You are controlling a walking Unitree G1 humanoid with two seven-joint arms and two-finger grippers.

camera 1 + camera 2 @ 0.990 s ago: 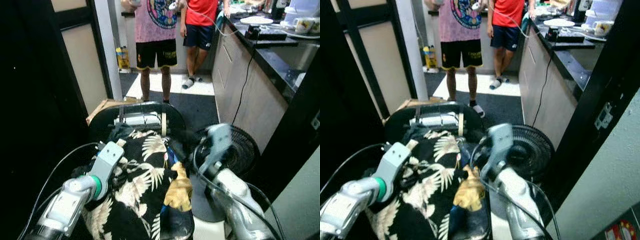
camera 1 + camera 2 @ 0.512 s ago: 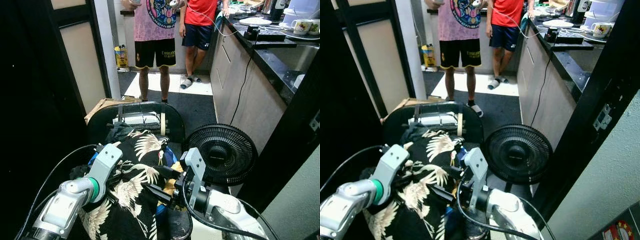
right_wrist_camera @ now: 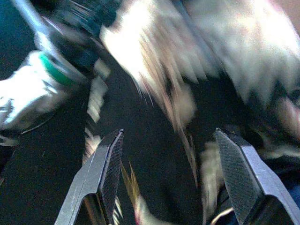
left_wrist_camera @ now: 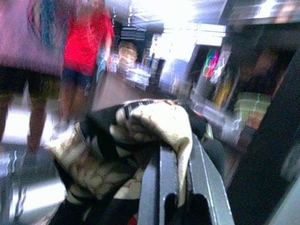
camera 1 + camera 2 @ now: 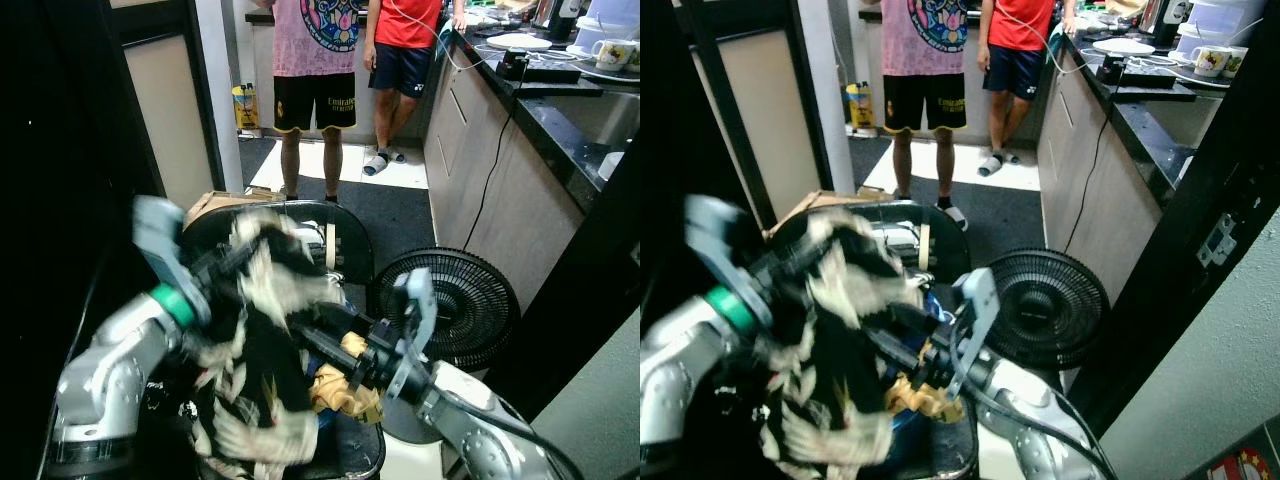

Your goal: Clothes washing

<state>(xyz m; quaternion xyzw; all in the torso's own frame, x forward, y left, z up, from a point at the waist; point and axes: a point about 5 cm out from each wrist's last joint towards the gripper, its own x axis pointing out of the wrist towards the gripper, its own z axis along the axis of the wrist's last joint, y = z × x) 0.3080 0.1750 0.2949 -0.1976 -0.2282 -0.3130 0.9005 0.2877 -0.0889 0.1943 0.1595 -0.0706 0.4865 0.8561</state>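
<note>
A black shirt with a white feather print (image 5: 255, 350) hangs from my left gripper (image 5: 235, 258), which is raised above the black basket (image 5: 345, 235). The left wrist view shows that gripper (image 4: 180, 152) shut on a bunched fold of the shirt (image 4: 140, 126). My right gripper (image 5: 305, 335) reaches in from the right at the hanging cloth, low over the basket. Its fingers (image 3: 101, 173) stand wide open with the shirt (image 3: 154, 75) just ahead of them. A yellow garment (image 5: 345, 385) and something blue lie in the basket under the shirt.
A black floor fan (image 5: 455, 305) stands right of the basket. Two people (image 5: 310, 60) stand at the far end of the narrow kitchen. A dark counter with cabinets (image 5: 540, 110) runs along the right. A cardboard box (image 5: 215, 205) sits behind the basket; a dark door frame on the left.
My left arm has swung up and lifted the printed shirt out of the basket. The right gripper has shifted a little at about the same height and stays open beside the cloth.
</note>
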